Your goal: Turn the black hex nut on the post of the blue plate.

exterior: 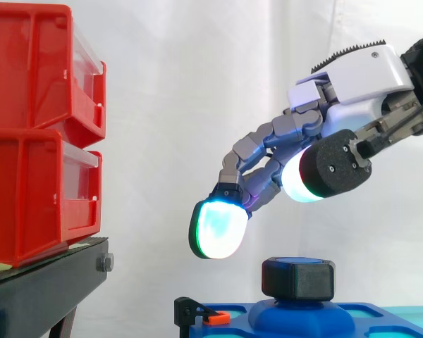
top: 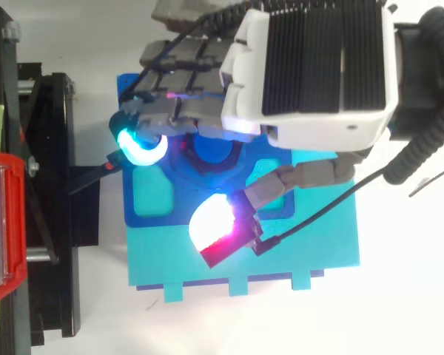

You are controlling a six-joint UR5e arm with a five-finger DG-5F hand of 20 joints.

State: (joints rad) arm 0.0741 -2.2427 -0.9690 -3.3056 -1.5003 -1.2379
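Note:
The black hex nut (exterior: pixel 297 278) sits on the blue post at the middle of the blue plate (exterior: pixel 366 320), low in the side view. My hand (exterior: pixel 359 84) hangs above it, reaching in from the right, open, with its fingers loosely bent and holding nothing. A cyan-glowing fingertip (exterior: pixel 218 229) hovers up and left of the nut, clear of it. From above, the hand (top: pixel 318 66) covers only part of the nut (top: pixel 211 151). The fingers (top: pixel 140 144) lie on one side of the nut and the white-red thumb pad (top: pixel 214 225) on the other.
Two red bins (exterior: pixel 35 127) are stacked on a black stand (exterior: pixel 49 282) at the left. A small black clamp with an orange part (exterior: pixel 197 312) sits at the plate's left edge. The blue plate rests on a cyan base (top: pixel 281 259).

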